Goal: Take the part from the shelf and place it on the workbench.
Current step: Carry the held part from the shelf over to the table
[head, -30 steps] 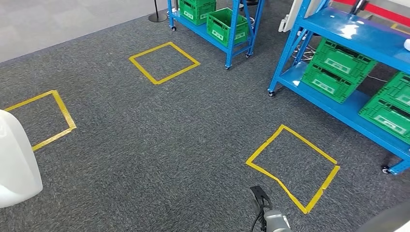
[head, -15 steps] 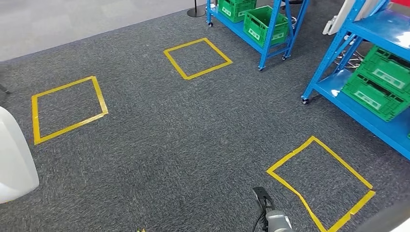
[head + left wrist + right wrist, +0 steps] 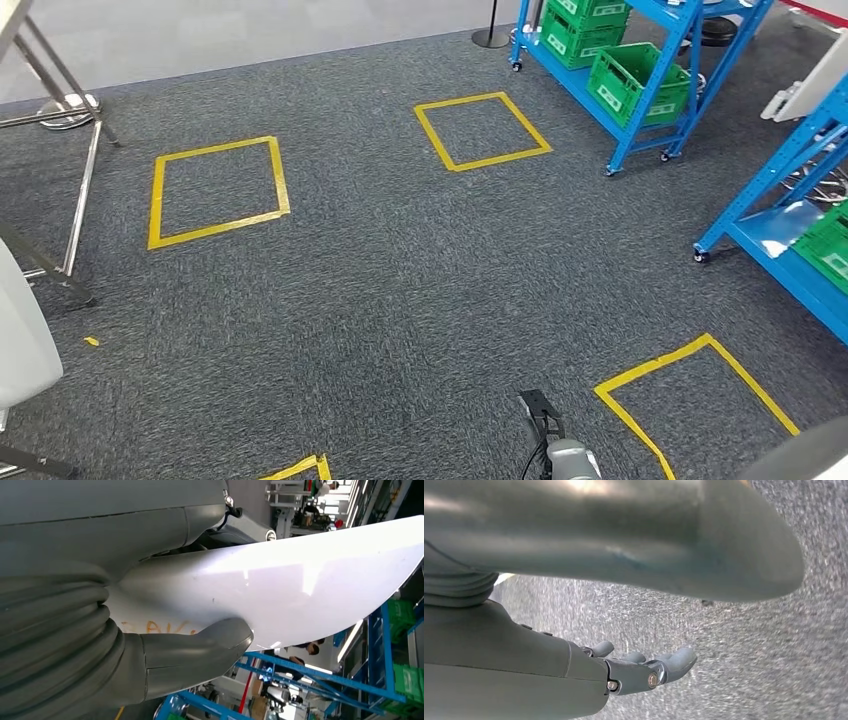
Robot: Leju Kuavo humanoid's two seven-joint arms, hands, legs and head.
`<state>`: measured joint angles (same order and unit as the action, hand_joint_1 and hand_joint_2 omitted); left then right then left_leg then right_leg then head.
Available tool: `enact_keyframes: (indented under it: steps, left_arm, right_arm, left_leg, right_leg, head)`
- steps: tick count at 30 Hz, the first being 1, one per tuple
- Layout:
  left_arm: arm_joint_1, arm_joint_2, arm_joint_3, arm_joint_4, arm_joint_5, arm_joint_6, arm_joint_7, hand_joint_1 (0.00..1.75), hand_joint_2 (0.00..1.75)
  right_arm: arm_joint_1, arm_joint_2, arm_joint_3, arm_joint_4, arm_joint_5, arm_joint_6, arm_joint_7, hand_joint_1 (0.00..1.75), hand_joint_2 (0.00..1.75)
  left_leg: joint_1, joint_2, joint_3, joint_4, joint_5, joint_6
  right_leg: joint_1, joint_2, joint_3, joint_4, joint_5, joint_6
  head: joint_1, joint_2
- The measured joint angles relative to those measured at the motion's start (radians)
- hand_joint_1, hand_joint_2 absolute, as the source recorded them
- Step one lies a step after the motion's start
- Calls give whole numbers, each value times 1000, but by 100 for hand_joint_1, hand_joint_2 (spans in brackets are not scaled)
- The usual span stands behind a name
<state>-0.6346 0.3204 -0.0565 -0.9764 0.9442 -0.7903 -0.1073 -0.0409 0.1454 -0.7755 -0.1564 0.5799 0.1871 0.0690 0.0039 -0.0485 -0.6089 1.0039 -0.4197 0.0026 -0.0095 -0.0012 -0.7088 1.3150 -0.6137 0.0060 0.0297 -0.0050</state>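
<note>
One faint orange scrawl, unreadable, marks the white part (image 3: 280, 585) the left robot hand (image 3: 165, 650) grips; right robot hand (image 3: 644, 667) empty, fingers apart

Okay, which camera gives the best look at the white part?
The left wrist view: the white part spans the picture, with the left hand gripping it, thumb pressed on its face. The head view catches just a white edge at the left. The right wrist view shows carpet and the right hand.

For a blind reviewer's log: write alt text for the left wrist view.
The left robot hand holds a large, smooth white part, its thick grey thumb pressed against the part's face. Behind it stand blue shelving and green crates in a bright room.
</note>
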Motion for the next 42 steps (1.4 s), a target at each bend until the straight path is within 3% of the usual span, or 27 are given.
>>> enact_keyframes:
  steps: [1,2,4,6,8,10,12,14,15,16,17,20,21,23,24,25,27,28,30,31,32,33,35,37,39,40,42]
  left_arm:
    - [3,0,3,-1,0,0,0,175,175]
    - [4,0,5,-2,0,0,0,175,175]
    - [3,2,12,-9,-1,0,-2,175,175]
    - [2,6,19,-19,-2,0,-7,175,175]
    - [4,14,28,-25,-2,0,-9,175,175]
    - [2,25,38,-29,-2,2,-9,175,175]
    - [1,30,42,-31,-2,3,-8,175,175]
    - [3,30,42,-33,-2,4,-7,175,175]
    - [5,30,43,-33,-2,4,-6,175,175]
    - [6,30,43,-33,-2,6,-5,175,175]
    - [5,31,45,-34,-2,9,-6,175,175]
    - [-1,31,54,-44,-1,15,-14,175,175]
    - [-4,32,57,-47,-1,16,-17,175,175]
    - [-4,34,63,-52,0,18,-24,175,175]
    - [-3,36,67,-54,0,19,-27,175,175]
    - [-2,37,72,-58,1,20,-30,175,175]
    - [-3,33,79,-64,2,23,-35,175,175]
    - [-2,29,81,-66,2,24,-36,175,175]
    - [5,23,83,-68,1,28,-40,175,175]
    - [8,21,84,-68,1,30,-41,175,175]
    - [9,19,86,-69,1,32,-44,175,175]
    - [9,18,88,-70,1,33,-45,175,175]
    - [8,15,95,-73,0,33,-48,175,175]
    - [8,13,99,-78,-2,34,-50,175,175]
    - [10,14,104,-80,-5,34,-53,175,175]
    - [11,15,107,-80,-8,34,-54,175,175]
    - [11,16,111,-80,-11,34,-56,175,175]
  right_arm:
    - [1,0,0,0,1,0,-3,0,0]
    - [1,0,0,0,2,1,-5,0,0]
    - [0,0,0,0,4,2,-6,0,0]
    - [0,1,0,0,4,4,-6,0,0]
    - [-1,2,0,0,6,5,-5,0,0]
    - [-3,4,0,0,7,5,-3,0,0]
    - [-1,4,0,0,7,4,-1,0,0]
    - [2,4,-1,0,7,3,1,0,0]
    - [2,4,-1,0,7,2,2,0,0]
    - [1,4,-1,0,7,2,4,0,0]
    - [1,5,-1,0,7,1,6,0,0]
    - [0,8,-2,0,7,-1,9,0,0]
    - [-1,9,-2,0,7,-1,9,0,0]
    - [-2,9,-2,0,7,-2,8,0,0]
    - [-4,10,-2,0,7,-2,8,0,0]
    - [-6,10,-2,0,7,-2,8,0,0]
    - [-7,11,-2,0,6,-3,7,0,0]
    - [-6,11,-3,0,6,-4,7,0,0]
    - [-4,10,-4,0,6,-4,7,0,0]
    - [-3,10,-5,0,6,-4,7,0,0]
    - [-4,10,-6,0,6,-4,7,0,0]
    - [-4,10,-6,0,6,-4,7,0,0]
    - [-4,10,-6,0,6,-3,6,0,0]
    - [-4,10,-6,0,5,-2,5,0,0]
    - [-4,11,-7,0,4,-1,3,0,0]
    - [-4,12,-7,0,3,0,0,0,0]
    - [-4,13,-8,0,3,2,-6,0,0]
  left_leg:
    - [1,-15,-1,3,0,-2]
    - [3,-29,-3,8,-1,-6]
    - [6,-55,-10,18,-3,-18]
    - [7,-78,-18,19,0,-34]
    - [9,-91,-25,14,6,-49]
    - [7,-47,-40,37,-8,-56]
    - [4,19,-85,139,-66,-60]
    - [5,40,-139,267,-124,-62]
    - [5,42,-149,296,-131,-62]
    - [5,44,-139,287,-120,-60]
    - [3,51,-109,238,-94,-57]
    - [-13,111,0,47,-31,-33]
    - [-19,120,12,21,-29,-25]
    - [-21,99,12,13,-27,-15]
    - [-18,86,13,9,-23,-11]
    - [-14,74,14,5,-19,-6]
    - [-4,52,16,-1,-13,0]
    - [-3,41,14,-1,-13,2]
    - [0,12,10,2,-12,2]
    - [1,-2,8,5,-12,0]
    - [3,-17,7,9,-13,-2]
    - [6,-31,5,14,-15,-7]
    - [8,-57,-4,27,-20,-21]
    - [11,-82,-16,33,-19,-38]
    - [15,-99,-24,27,-12,-51]
    - [14,-84,-29,31,-15,-56]
    - [9,-18,-61,93,-51,-61]
  right_leg:
    - [-2,2,12,-31,26,1]
    - [-6,13,41,-95,63,2]
    - [-13,51,99,-219,110,4]
    - [-12,63,117,-259,115,-4]
    - [-10,38,119,-263,121,-21]
    - [-10,16,122,-271,128,-37]
    - [-6,-8,122,-274,131,-47]
    - [0,-35,121,-274,129,-51]
    - [2,-48,120,-274,128,-53]
    - [4,-62,121,-274,127,-54]
    - [6,-75,123,-274,126,-54]
    - [13,-109,130,-274,119,-49]
    - [15,-120,131,-274,118,-46]
    - [16,-143,135,-276,116,-37]
    - [15,-137,136,-272,112,-31]
    - [14,-112,131,-257,101,-25]
    - [8,-38,90,-168,53,-14]
    - [6,-13,59,-105,24,-11]
    - [3,1,0,2,-7,-5]
    - [1,1,-8,8,4,-3]
    - [-2,4,0,-19,32,0]
    - [-7,13,27,-81,72,3]
    - [-19,66,83,-202,118,8]
    - [-21,93,102,-244,120,4]
    - [-18,66,104,-248,124,-11]
    - [-18,53,106,-252,126,-19]
    - [-17,26,108,-259,129,-32]
  head:
    - [0,0]
    - [0,0]
    - [0,0]
    - [0,0]
    - [0,0]
    - [-2,0]
    - [-4,0]
    - [-4,0]
    - [-4,0]
    - [-4,0]
    - [-4,0]
    - [-4,0]
    - [-3,0]
    - [-3,0]
    - [-3,0]
    - [-2,0]
    - [0,0]
    - [1,0]
    - [2,0]
    - [3,0]
    - [3,0]
    - [3,0]
    - [2,0]
    - [2,0]
    - [2,0]
    - [2,0]
    - [-1,0]
